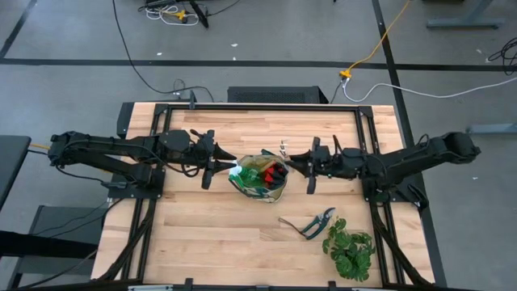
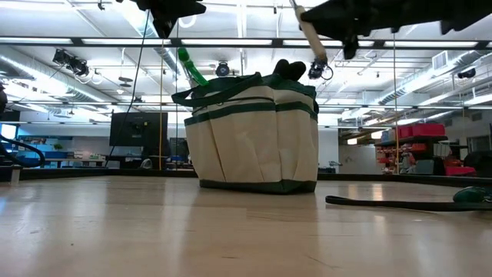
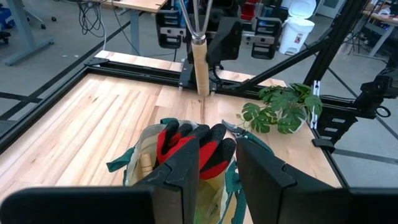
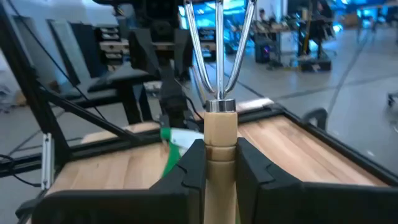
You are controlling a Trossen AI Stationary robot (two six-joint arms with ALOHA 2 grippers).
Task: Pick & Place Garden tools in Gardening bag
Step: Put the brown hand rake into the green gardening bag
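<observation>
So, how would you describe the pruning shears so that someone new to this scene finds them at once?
Start at the gardening bag in the middle of the wooden table. Go from it toward the leafy plant at the table's corner on the right arm's side. The pruning shears lie flat between the two, the only tool on the bare wood, with dark handles spread open.
</observation>
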